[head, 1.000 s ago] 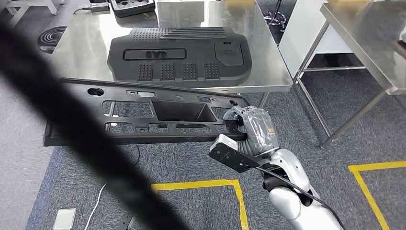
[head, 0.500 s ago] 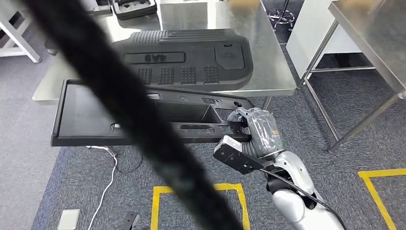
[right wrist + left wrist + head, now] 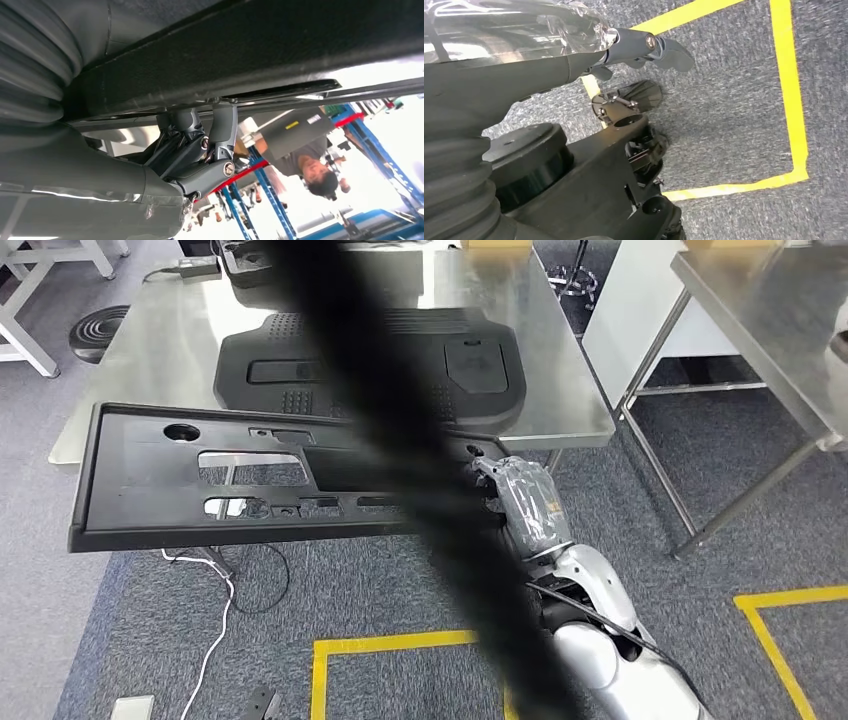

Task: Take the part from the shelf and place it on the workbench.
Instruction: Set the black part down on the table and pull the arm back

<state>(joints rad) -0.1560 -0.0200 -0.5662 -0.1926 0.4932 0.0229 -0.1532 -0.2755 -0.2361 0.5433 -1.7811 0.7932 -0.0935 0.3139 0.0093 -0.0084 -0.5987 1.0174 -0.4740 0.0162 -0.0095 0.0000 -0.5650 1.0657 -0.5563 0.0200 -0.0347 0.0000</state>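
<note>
Holding long part (image 3: pixel 150 475) flat, right hand (image 3: pixel 520 502) gripping

Legible text: none. Embossed characters on black engine cover (image 3: pixel 380 360) hidden by blurred dark band; yellow tag on grey panel in front of person unreadable.

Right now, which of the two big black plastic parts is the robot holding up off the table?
The long flat black panel with cut-out holes, gripped by the right hand. The ribbed black cover just lies on the steel table.
</note>
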